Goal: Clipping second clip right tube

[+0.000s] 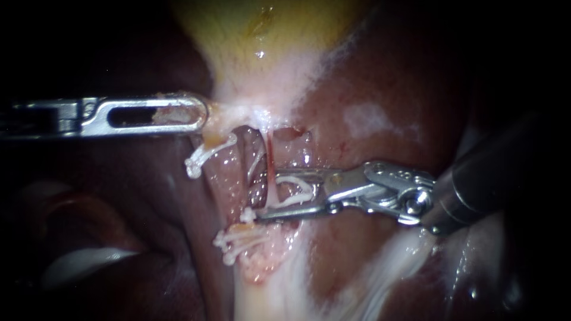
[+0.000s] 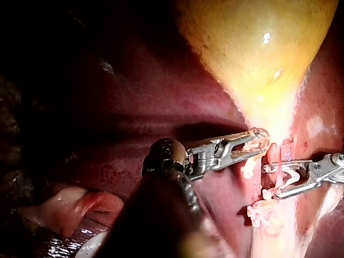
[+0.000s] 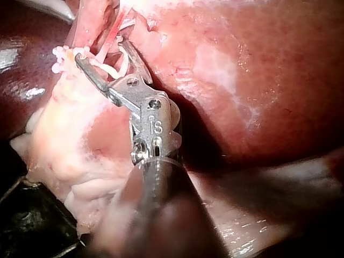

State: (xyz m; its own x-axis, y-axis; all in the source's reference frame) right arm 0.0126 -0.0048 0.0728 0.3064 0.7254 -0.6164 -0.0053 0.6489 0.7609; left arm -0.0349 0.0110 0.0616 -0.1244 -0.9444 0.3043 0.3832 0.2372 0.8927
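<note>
While the left instrument, coming in from 9 o'clock, has its pincer closed on the neck of the gallbladder, the right instrument reaches in from 3 o'clock to the thin red right tube at the centre of the endoscope view. Its pincer stands spread, both jaws cradling a white loaded clip whose legs are not yet pressed together. The tube runs between those legs from 12 to 6 o'clock.

I judge the step in hand to be placement: the clip is around the tube but not squeezed. An upper clip sits on the wider tube at 9 o'clock of the pincer, and lower clips cluster at 7 o'clock. I cannot tell which tube each of those grips.

The next move calls for checking that the clip's tips pass beyond the tube's far side, and that the wider tube and the liver stay out of the bite. A gap should remain from the lower clips before a square, steady squeeze.

The only writing is a small stamped mark near the right instrument's hinge, left unread. No brand or label shows elsewhere.
</note>
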